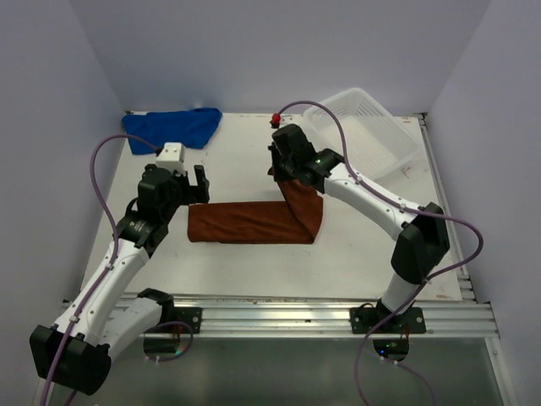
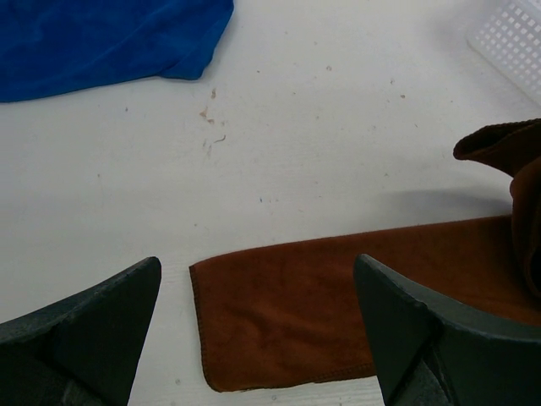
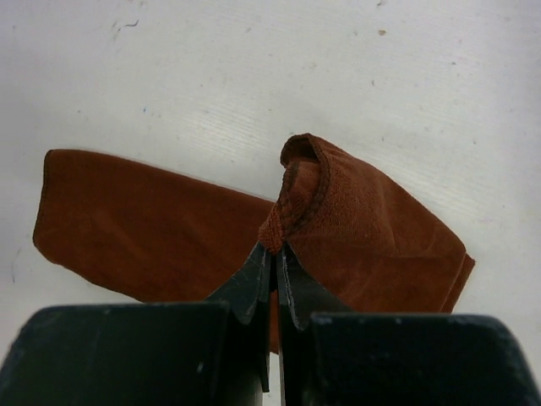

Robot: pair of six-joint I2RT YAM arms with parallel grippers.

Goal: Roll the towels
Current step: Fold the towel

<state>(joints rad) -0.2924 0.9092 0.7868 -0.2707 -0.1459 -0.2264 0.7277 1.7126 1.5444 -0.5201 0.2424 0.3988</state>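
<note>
My right pincer is clamped shut on the rust-brown soft cloth towel. In its wrist view the two dark fingertips nip a bunched bit of the hemmed edge, and that end of the cloth is lifted off the white table. Below the grip, the held end hangs as a loose, rounded flap. The rest of the towel runs away to this pincer's left as a long folded strip lying flat. From overhead, the raised flap stands at the right end of the strip, directly under the right pincer.

My left pincer has its jaws wide apart and holds nothing. It hangs over the towel's other end. In its wrist view the strip's free short edge and one rounded corner lie between the two fingers, closer to the left one. The fingertips touch neither the table nor the cloth.

Straight ahead of the left pincer is bare table with a few dark specks. Farther ahead and to its left lies the bright royal-blue cloth towel, crumpled at the far edge of the table and well apart from the brown one.

Ahead and to the left pincer's right, a corner of the white plastic mesh basket shows. Overhead, that basket sits tilted at the far right corner of the table, beyond the right pincer and not touching either towel.
</note>
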